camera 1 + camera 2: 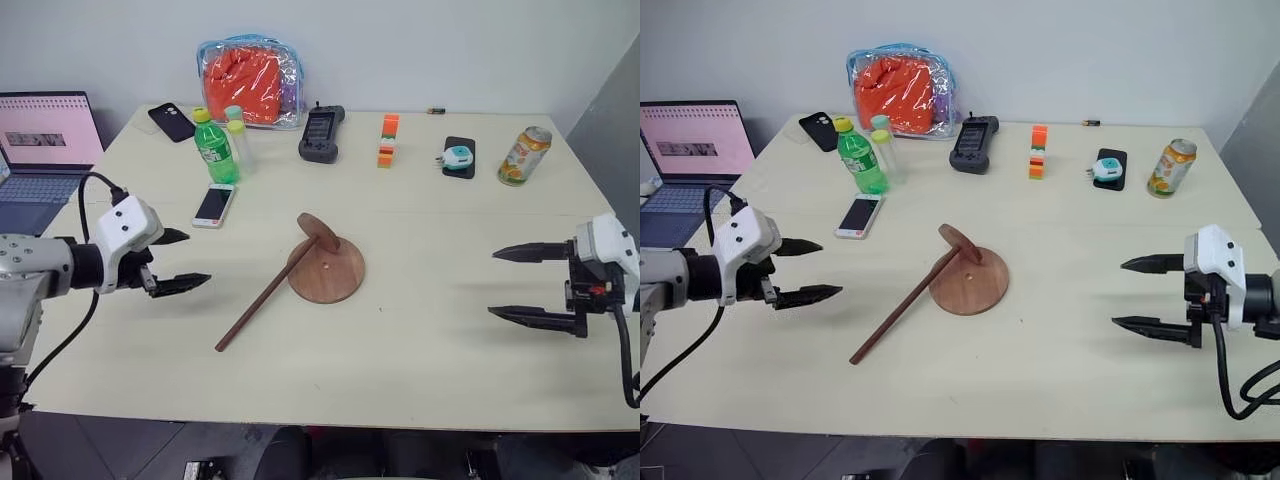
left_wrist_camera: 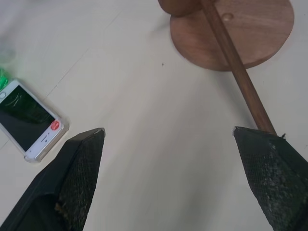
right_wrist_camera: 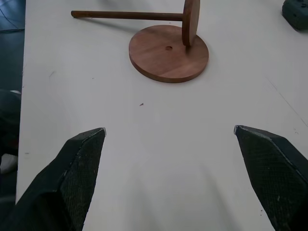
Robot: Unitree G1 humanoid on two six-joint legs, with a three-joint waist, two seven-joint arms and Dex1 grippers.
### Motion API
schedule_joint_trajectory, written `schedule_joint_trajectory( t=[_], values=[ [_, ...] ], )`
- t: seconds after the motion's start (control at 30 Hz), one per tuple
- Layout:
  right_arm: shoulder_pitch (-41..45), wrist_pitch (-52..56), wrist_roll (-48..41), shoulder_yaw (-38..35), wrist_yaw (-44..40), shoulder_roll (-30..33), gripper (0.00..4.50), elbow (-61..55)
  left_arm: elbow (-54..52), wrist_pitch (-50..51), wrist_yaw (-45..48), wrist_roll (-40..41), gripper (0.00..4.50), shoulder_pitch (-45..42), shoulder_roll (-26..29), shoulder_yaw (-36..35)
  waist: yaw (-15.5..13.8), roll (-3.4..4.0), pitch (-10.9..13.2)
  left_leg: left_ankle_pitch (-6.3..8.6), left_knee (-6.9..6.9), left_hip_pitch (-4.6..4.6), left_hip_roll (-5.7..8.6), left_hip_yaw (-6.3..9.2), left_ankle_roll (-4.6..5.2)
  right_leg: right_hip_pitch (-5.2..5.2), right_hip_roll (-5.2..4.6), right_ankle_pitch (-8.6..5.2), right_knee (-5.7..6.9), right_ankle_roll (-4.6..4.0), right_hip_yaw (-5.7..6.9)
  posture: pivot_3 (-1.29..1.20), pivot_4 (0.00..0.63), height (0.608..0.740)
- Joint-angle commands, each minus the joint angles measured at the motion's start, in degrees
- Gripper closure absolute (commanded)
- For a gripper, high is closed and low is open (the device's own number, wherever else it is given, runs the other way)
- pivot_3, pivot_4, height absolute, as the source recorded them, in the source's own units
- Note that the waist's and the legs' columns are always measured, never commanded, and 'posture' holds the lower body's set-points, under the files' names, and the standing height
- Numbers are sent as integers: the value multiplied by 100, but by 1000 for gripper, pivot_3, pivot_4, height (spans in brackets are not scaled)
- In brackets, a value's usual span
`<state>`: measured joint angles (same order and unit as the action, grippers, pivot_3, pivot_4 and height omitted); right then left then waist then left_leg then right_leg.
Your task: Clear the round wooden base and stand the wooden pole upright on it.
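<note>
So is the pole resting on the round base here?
Touching. In the right wrist view the pole's end disc stands on edge on the base, no gap beneath it.

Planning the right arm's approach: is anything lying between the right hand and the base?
Nothing: the right wrist view shows bare table between the open right hand and the base, where the pole leans.

Smooth reddish wood is seen in the round wooden base and the wooden pole, on a matt cream table.
</note>
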<state>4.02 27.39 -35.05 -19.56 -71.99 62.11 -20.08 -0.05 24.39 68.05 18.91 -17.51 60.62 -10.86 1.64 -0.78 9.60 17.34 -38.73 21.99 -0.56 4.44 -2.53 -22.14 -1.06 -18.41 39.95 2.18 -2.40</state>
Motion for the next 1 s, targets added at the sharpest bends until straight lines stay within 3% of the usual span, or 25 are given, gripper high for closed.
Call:
schedule_joint_trajectory(
  t=[0.03,0.37,0.6,0.8,1.0],
  values=[
    [-65,40,-129,-264,79,-27,0,-231,17,-87,0,0,62,-121,51,-15,1,0,0,0,0,0,0,0,0,0,0,0,0,0,0,0,150,740],
    [-100,45,-169,-185,209,-129,0,-406,-79,138,-227,-102,62,-63,94,-91,2,0,0,0,0,0,1,0,0,0,1,0,0,0,-1,0,150,740],
    [111,127,-320,150,453,-340,0,-891,-856,951,-703,25,62,125,-96,44,1,0,0,0,0,0,0,1,0,0,0,0,-1,0,-2,0,150,740],
    [325,508,-560,563,911,-473,0,-1609,-1661,2082,-1617,-55,62,-527,-777,760,-28,-3,1,0,-5,2,6,8,0,5,0,0,-1,0,2,0,150,740],
    [617,842,-677,1019,1506,-721,0,-2041,-1596,3197,-2294,-50,62,-1495,-1648,1526,-19,-9,1,0,-13,5,9,13,-1,9,2,0,1,1,5,0,150,740]
  ],
)
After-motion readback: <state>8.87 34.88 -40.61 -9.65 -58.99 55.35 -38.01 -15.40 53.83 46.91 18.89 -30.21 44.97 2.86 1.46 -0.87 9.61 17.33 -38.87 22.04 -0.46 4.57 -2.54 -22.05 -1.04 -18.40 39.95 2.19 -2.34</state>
